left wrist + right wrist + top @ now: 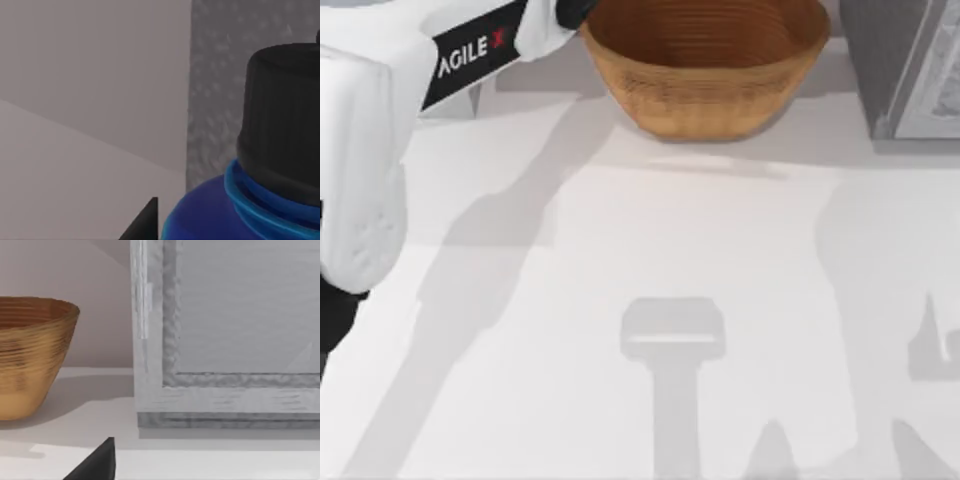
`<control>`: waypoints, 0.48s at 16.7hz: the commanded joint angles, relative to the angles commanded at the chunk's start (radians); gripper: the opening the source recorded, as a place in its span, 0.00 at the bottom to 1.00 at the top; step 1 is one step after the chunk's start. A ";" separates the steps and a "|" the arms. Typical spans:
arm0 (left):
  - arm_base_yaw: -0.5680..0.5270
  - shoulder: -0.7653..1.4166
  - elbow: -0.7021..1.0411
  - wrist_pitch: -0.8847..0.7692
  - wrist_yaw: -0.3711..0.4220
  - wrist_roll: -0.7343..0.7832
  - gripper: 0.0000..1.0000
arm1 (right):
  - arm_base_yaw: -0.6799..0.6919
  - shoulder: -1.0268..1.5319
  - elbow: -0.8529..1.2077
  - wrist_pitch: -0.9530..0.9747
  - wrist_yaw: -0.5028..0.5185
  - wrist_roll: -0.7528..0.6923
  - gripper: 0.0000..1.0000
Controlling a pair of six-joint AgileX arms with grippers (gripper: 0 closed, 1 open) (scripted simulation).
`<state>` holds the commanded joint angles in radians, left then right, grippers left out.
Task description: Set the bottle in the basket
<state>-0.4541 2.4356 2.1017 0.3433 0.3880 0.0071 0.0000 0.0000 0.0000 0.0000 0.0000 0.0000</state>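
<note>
The bottle [260, 165] sat close under the left wrist camera, black screw cap [280, 115] upward above the dark blue shoulder, which suggested the left claw carried it from the side so that it would go down upright; a dark fingertip of the claw was visible beside the bottle, so I take it that the bottle was held in the claw. From above, the left arm [470, 50] reached toward eleven o'clock, its far end beside the rim of the wicker basket [705, 95], which stood at twelve o'clock on the white surface [650, 250]. By my judgement the carry was nearly done, and lowering over the wide bowl remained. A grey framed box [910, 70] stood at one o'clock, just beside the basket. The right claw [97, 462] showed one dark fingertip, near that box and the basket; its state I cannot tell.
</note>
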 joint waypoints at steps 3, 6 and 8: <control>0.000 0.000 0.000 0.000 0.000 0.000 0.90 | 0.000 0.000 0.000 0.000 0.000 0.000 1.00; 0.000 0.000 0.000 0.000 0.000 0.000 1.00 | 0.000 0.000 0.000 0.000 0.000 0.000 1.00; 0.000 0.000 0.000 0.000 0.000 0.000 1.00 | 0.000 0.000 0.000 0.000 0.000 0.000 1.00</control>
<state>-0.4541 2.4356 2.1017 0.3433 0.3880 0.0071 0.0000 0.0000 0.0000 0.0000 0.0000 0.0000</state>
